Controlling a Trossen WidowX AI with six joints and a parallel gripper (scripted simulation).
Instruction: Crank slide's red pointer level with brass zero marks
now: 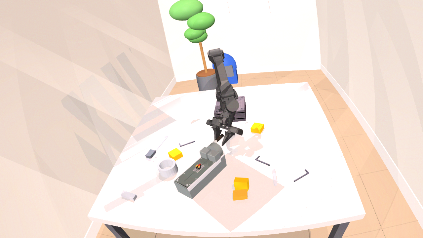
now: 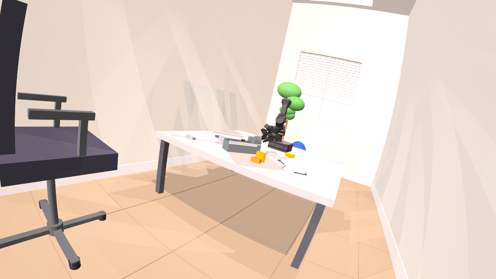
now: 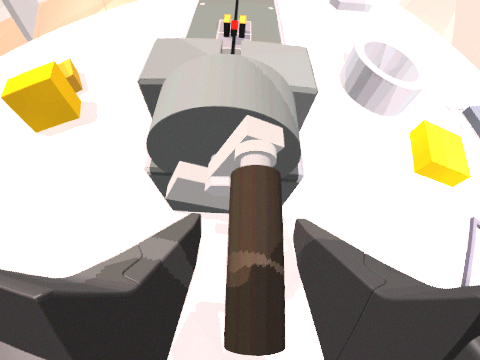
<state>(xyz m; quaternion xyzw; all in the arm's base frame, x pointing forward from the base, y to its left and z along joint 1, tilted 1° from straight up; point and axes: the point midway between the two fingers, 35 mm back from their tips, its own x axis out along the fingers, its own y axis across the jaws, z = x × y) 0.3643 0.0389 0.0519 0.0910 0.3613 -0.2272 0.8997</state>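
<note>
The grey machine stands on the table, its crank end toward the arm. My gripper is open around the brown crank handle, with a gap on each side of the handle in the wrist view. The pale crank arm runs from the handle's inner end down to the left. The red pointer stands between two brass marks. Its red top shows a little lower in the wrist view than the marks' tops; I cannot tell whether it is exactly level.
A pale ring and a yellow block lie beside the machine. Two more yellow blocks are on its other side. Another yellow block lies near the arm's base. Dark hex keys lie around.
</note>
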